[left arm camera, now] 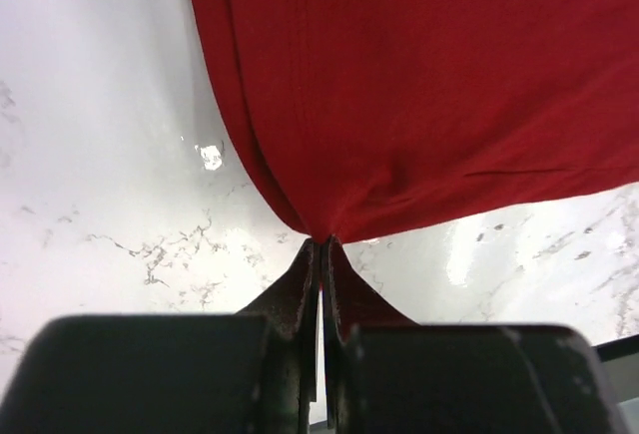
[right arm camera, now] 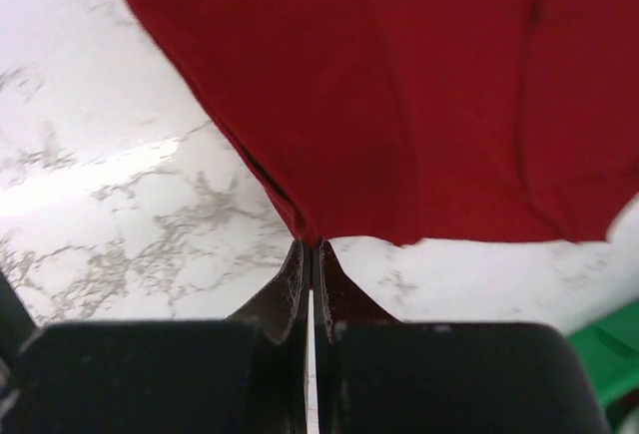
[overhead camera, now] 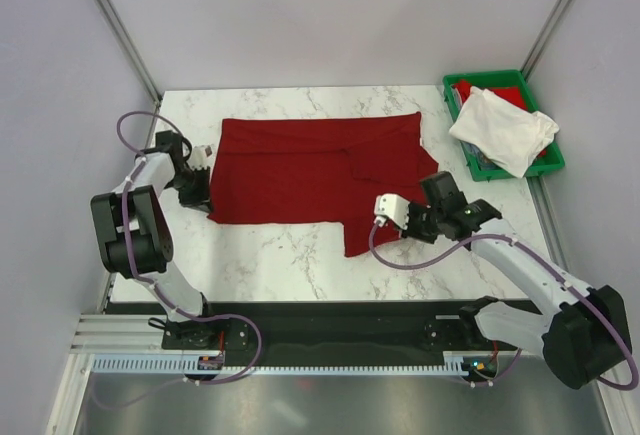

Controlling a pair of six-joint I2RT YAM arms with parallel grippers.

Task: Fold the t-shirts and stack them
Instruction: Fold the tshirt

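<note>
While both grippers hold the red shirt (overhead camera: pixel 290 170), you are mid-fold on the first garment, with stacking not yet begun. The shirt lies spread across the table (overhead camera: pixel 280 255), nearer the far side. It is mostly flat, with one layer already doubled over on its right and a flap reaching toward the near edge. Your left gripper (overhead camera: pixel 204 198) is closed on the shirt's near left corner; in its wrist view the fingers (left arm camera: pixel 300 294) meet with a pinch of red cloth between their tips. Your right gripper (overhead camera: pixel 377 225) is likewise clamped on the cloth at the near right flap, and its wrist view shows the same tight pinch, the layers fanning away from it. The white shirt (overhead camera: pixel 500 130) sits crumpled in the bin (overhead camera: pixel 490 77) at the far right, apart from both arms. The next move appears to call for lifting both corners together, keeping the near edge taut between them, and carrying it away from you so the halves meet squarely. An uneven lift would likely skew the fold, since the right side is already thicker.
</note>
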